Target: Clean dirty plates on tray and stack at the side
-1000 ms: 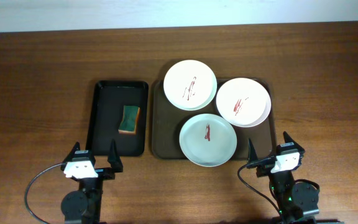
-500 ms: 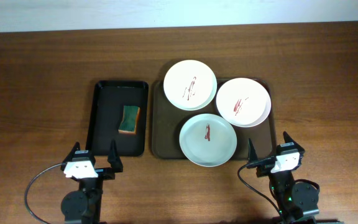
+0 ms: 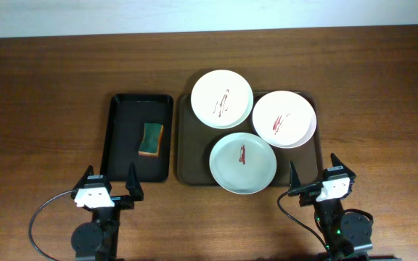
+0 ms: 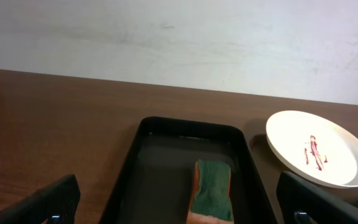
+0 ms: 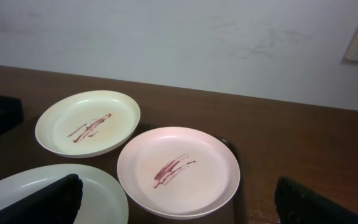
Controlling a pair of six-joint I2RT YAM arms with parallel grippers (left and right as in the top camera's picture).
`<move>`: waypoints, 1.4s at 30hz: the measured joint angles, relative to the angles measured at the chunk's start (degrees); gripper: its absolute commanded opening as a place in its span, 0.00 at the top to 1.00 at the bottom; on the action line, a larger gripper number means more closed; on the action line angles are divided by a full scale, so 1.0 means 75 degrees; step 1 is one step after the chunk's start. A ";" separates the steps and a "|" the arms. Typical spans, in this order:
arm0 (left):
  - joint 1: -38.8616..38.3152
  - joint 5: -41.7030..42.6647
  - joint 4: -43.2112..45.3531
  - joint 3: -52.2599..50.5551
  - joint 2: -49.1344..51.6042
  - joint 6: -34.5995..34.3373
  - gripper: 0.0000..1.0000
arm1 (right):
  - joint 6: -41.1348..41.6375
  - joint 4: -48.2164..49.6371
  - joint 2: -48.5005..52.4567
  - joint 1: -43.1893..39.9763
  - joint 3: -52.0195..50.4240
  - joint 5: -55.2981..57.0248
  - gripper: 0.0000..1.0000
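Observation:
Three smeared plates lie on the dark brown tray: a white plate at the back, a pale pink plate at the right and a pale green plate at the front. In the right wrist view the pink plate is centre, the white plate left, the green plate lower left. My left gripper is open and empty near the table's front edge. My right gripper is open and empty just in front of the tray's right corner.
A narrower black tray stands left of the brown tray and holds a green and orange sponge, also seen in the left wrist view. Bare wood tabletop lies on both sides. A wall runs along the back.

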 measured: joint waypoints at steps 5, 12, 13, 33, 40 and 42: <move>0.0000 0.0003 0.0000 0.0000 0.0000 0.0000 0.01 | 0.0003 0.0003 0.0000 0.0000 0.0000 0.0000 0.01; 0.0000 0.0003 0.0003 0.0000 0.0000 0.0000 0.01 | 0.0003 0.0003 0.0000 0.0000 0.0000 0.0000 0.01; 0.0000 0.0000 0.0000 0.0000 0.0000 0.0000 0.01 | -0.0003 0.0003 0.0000 0.0000 0.0000 0.0000 0.01; 0.0000 0.0003 0.0003 0.0000 0.0000 0.0000 0.01 | 0.0000 0.0003 0.0000 0.0000 0.0000 0.0000 0.02; 0.0000 0.0058 -0.0210 0.0085 0.0000 -0.0058 0.00 | 0.0000 0.0003 0.0000 0.0000 0.0000 0.0000 0.01; 0.0000 0.0108 -0.0606 0.0312 0.0003 -0.0064 0.00 | 0.0003 0.0003 0.0000 0.0000 0.0000 0.0000 0.01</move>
